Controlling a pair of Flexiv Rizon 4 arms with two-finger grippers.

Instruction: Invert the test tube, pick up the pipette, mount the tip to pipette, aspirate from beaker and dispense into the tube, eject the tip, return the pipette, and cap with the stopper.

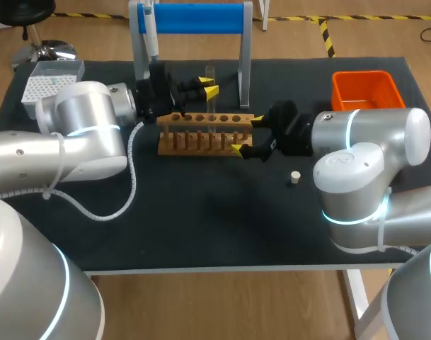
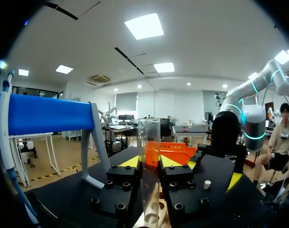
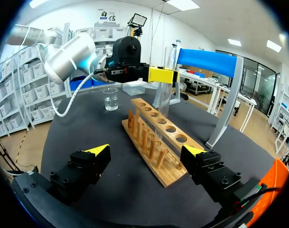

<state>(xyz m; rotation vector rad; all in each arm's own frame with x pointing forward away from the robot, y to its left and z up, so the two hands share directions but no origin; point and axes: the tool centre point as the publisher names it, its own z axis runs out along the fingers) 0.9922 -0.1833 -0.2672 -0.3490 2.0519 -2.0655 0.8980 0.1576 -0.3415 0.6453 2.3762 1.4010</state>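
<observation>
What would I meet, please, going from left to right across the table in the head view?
tip box → pipette → test tube → stopper → orange bin

— Is there any writing or number to read on the table (image 1: 201, 227)?
— No, I can read none there.
— Also not on the test tube (image 2: 149, 133), or on the wooden rack (image 1: 201, 136)?
— Not there either. If the glass carries some marks, they are too small for me to tell.
</observation>
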